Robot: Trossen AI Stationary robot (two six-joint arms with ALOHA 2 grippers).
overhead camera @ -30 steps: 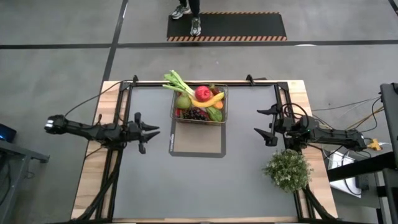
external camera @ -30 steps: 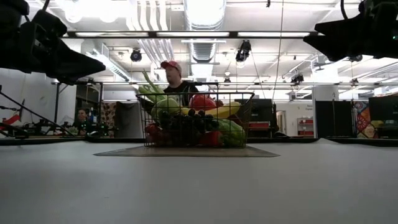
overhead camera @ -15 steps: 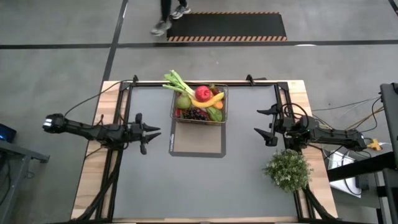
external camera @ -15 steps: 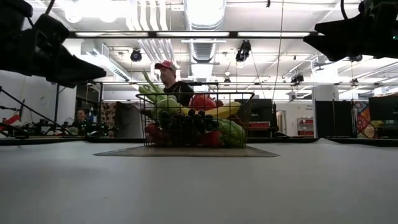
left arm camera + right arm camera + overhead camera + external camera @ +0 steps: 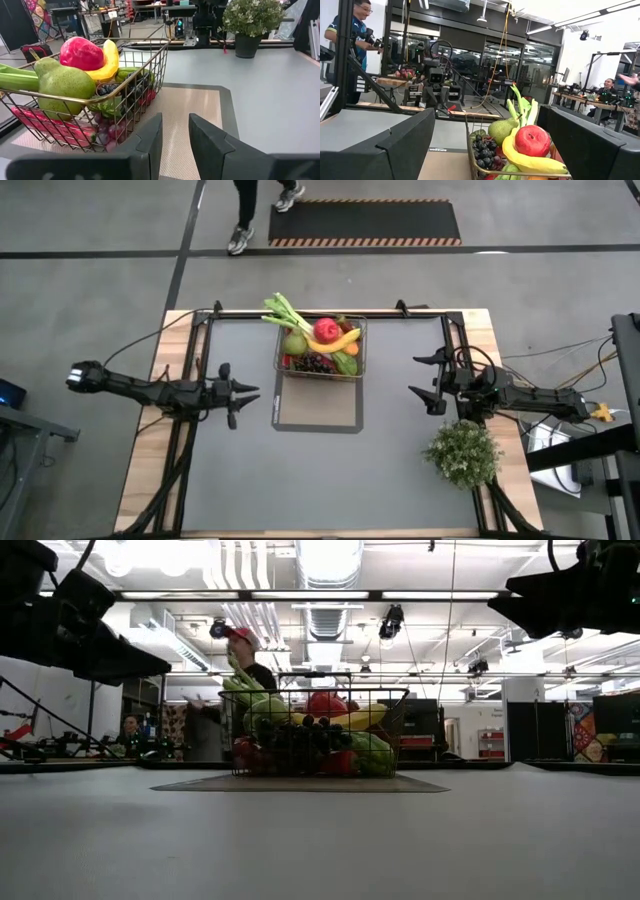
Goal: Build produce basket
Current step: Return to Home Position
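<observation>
Your left arm is sinking slightly while the right holds still; the basket [image 5: 279, 352] already stands loaded, with leek [image 5: 282, 310], pear [image 5: 294, 344], apple [image 5: 326, 330], banana [image 5: 346, 340] and grapes [image 5: 318, 362] heaped inside it. A dark mat [image 5: 318, 412] reaches out from under the basket toward you.

Left of the basket and well apart from it, the left end effector [image 5: 250, 391] hangs over the worktop [image 5: 400, 490], pointed at the basket, with only a narrow gap between its fingers and nothing held. Right of the basket, about as far off, the right end effector [image 5: 413, 377] is spread wide and empty.

To retract well, draw each arm straight back from the basket and carry nothing across its rim. The leek overhangs the basket's far left corner and would catch easily. Mind the potted plant [image 5: 462, 452], which stands beyond the right end effector from the basket, just beside that arm. A person [image 5: 245, 220] walks the floor past the basket's far side.

For writing, the right wrist view shows one pale line of print on the mat's border, reading "amazon". No other label shows.
</observation>
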